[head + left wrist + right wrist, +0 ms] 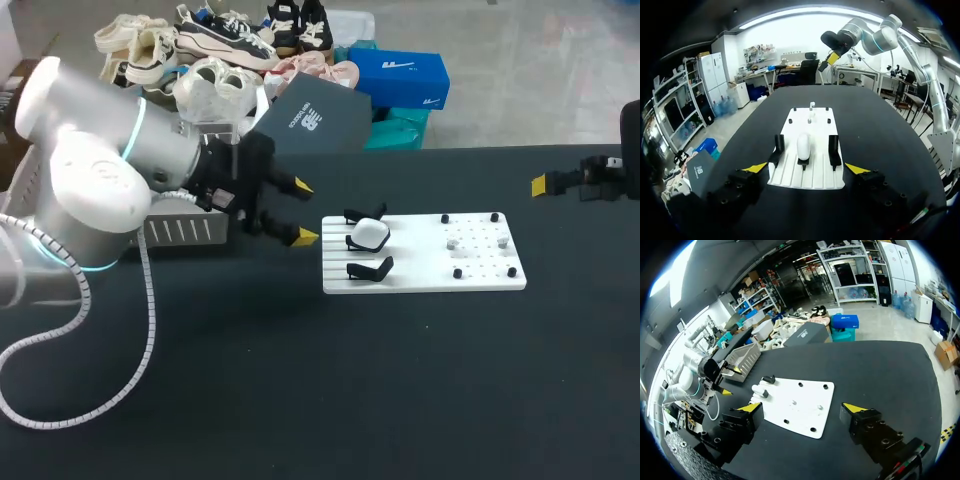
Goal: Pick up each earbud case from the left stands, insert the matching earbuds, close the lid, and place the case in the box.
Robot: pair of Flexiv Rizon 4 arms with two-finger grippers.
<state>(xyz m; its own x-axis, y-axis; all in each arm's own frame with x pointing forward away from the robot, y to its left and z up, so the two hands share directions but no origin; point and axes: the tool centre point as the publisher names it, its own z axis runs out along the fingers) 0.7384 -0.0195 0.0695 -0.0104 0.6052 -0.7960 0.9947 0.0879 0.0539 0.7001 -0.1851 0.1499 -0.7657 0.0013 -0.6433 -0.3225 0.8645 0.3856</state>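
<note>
The left end effector [303, 211], fingers spread wide, sits just off the board's [420, 272] left end, where the white case [369, 234] rests among black stands [370, 268]; it should straddle the case squarely before closing.

No lettering, number, label or sign can be read on anything on the table [400, 380]. The white board [420, 272] is plain, and so is the white earbud case [369, 235] on the board's middle stand. The grey box [180, 232] well apart from the board's stand end shows only slots in its wall, with no print that can be made out.
</note>
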